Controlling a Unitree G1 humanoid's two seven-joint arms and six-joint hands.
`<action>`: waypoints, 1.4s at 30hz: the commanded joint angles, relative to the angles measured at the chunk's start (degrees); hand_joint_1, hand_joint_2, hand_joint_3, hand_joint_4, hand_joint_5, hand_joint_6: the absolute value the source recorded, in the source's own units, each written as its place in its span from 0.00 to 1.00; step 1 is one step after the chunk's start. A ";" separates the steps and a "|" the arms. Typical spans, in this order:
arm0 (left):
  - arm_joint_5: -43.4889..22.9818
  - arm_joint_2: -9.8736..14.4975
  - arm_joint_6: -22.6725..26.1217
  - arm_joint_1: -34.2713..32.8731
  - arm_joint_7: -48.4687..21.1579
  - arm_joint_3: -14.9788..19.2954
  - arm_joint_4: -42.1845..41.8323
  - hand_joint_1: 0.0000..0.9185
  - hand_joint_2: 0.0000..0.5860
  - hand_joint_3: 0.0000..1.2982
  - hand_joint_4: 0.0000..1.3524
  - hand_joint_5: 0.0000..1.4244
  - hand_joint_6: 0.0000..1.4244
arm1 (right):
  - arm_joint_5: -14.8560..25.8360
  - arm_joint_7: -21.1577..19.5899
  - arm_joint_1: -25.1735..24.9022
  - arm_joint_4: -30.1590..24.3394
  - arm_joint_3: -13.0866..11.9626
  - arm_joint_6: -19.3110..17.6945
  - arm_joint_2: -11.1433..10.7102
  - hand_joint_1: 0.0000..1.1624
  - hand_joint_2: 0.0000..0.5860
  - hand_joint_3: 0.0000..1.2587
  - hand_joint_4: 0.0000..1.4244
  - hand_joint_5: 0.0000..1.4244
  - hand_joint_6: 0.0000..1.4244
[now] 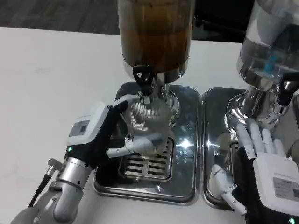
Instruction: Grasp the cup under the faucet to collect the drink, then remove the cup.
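Observation:
A clear ribbed plastic cup [150,120] stands on the slotted grate of the left drip tray [187,154], directly below the black faucet [143,80] of the brown-drink dispenser [155,32]. My left hand [105,133] wraps the cup from the left, its fingers curled around the cup's lower front and upper rim. The cup is about upright. Over the right drip tray, my right hand [261,163] rests with its fingers spread and nothing in it. Whether liquid is flowing cannot be told.
A second dispenser [268,56] with clear liquid stands on the right drip tray [217,140], close behind my right hand. White table stretches to the left and front of the trays.

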 commanded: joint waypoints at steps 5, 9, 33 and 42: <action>-2.13 0.89 -1.98 1.05 -0.50 1.50 -1.00 0.00 0.00 0.19 0.37 0.53 0.62 | 0.68 -0.13 -0.95 1.16 0.04 -0.74 -0.47 0.03 0.79 0.06 0.00 0.00 0.00; -3.58 1.83 -3.32 3.02 0.74 3.22 -3.63 0.00 0.00 0.19 0.37 0.52 0.60 | 0.86 -0.10 -1.27 1.34 -0.06 -0.86 -0.73 0.03 0.79 0.06 0.00 0.00 0.00; -43.13 6.37 -4.81 21.67 -39.34 20.29 -30.59 0.00 0.03 0.00 0.00 0.12 0.09 | 3.14 2.38 -2.65 1.53 0.29 -3.08 -3.20 0.10 0.67 0.02 0.00 0.00 0.00; -58.64 5.84 3.94 23.07 -57.37 23.59 -44.72 0.00 0.04 0.00 0.00 0.05 0.04 | 5.08 3.62 -3.40 2.01 -0.07 -4.55 -3.65 0.12 0.61 0.00 0.00 0.00 0.00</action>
